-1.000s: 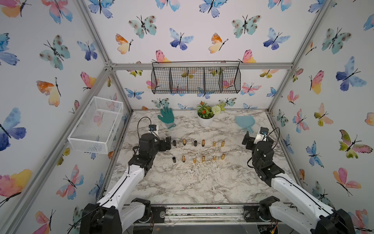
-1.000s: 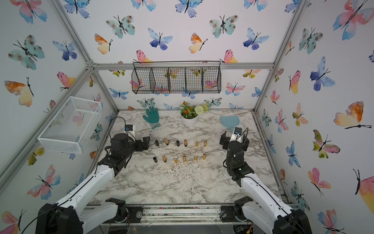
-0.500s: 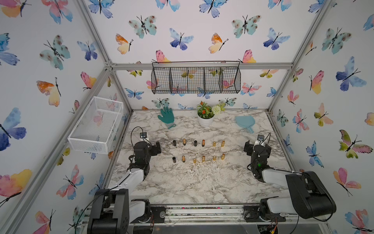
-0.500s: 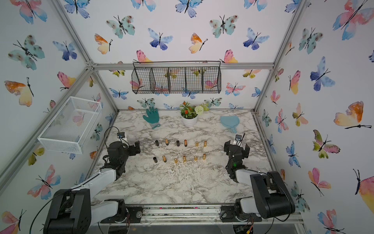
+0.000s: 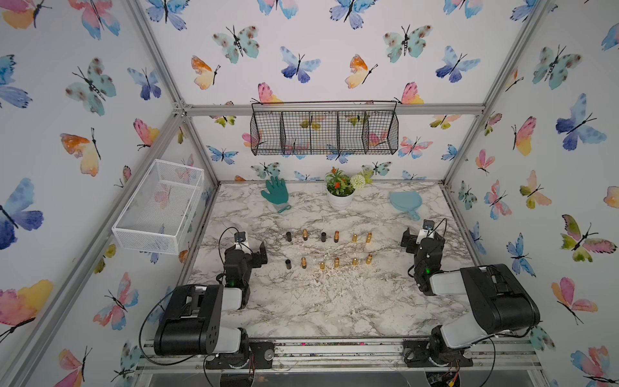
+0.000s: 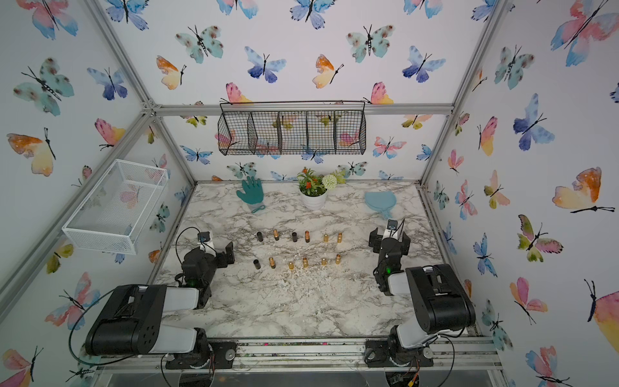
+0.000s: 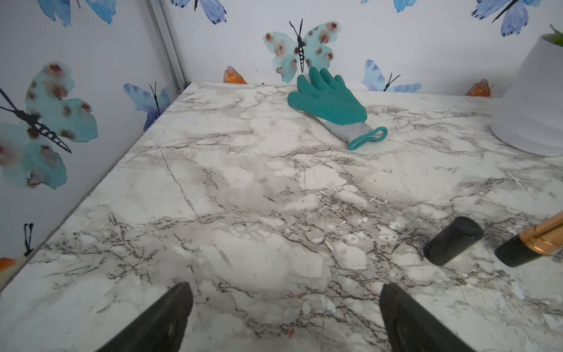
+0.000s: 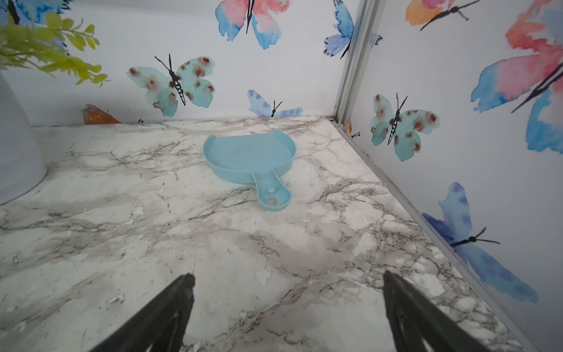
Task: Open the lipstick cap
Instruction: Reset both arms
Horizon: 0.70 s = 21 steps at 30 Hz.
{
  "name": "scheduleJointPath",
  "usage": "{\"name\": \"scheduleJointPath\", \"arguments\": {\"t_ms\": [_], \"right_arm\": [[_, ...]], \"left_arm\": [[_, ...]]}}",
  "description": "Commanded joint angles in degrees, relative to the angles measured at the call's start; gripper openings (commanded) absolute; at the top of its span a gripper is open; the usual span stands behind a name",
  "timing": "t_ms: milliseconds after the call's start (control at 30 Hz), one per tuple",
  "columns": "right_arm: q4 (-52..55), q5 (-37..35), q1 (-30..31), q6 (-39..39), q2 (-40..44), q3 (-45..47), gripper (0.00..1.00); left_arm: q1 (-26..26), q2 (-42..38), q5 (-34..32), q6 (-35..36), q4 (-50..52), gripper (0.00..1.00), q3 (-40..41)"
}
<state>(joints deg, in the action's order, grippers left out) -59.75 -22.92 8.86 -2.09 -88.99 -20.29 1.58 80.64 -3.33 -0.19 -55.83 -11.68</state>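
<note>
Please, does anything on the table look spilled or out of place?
Yes: small white flakes lie scattered over the marble table, just in front of the near row of lipsticks. They look like debris.

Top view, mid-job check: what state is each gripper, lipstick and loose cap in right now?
left gripper, open, holding nothing.
right gripper, open, holding nothing.
far-row left cap, off, standing.
far-row second cap, off, standing.
near-row cap, off, standing.
far-row left lipstick, uncapped, upright.
far-row second lipstick, uncapped, upright.
near-row left lipstick, uncapped, upright.
other gold lipsticks, upright; capped or not, too small to tell.
</note>
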Motion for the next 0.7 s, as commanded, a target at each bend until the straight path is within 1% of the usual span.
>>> {"name": "scheduleJointPath", "arguments": {"t_ms": [0, 133, 267, 367, 667], "right_arm": [[2.2, 2.3, -0.3, -0.7, -0.4, -0.2, 0.98], [0.0, 2.1, -0.3, -0.9, 0.2, 1.2, 0.98], [0.2, 2.1, -0.3, -0.9, 0.2, 1.2, 0.98], [2.4, 2.4, -0.3, -0.6, -0.4, -0.4, 0.98], [2.7, 2.4, -0.3, -0.5, -0.4, -0.5, 0.98]], "left_arm": [[0.2, -0.1, 1.3, 0.8, -4.4, 0.98, -0.6], [0.1, -0.1, 1.2, 0.8, -4.6, 0.98, -0.6], [0.1, -0.1, 1.2, 0.8, -4.6, 0.98, -0.5], [0.1, -0.1, 1.2, 0.8, -4.6, 0.98, -0.6], [0.2, -0.1, 1.2, 0.8, -4.7, 0.98, -0.5]]}}
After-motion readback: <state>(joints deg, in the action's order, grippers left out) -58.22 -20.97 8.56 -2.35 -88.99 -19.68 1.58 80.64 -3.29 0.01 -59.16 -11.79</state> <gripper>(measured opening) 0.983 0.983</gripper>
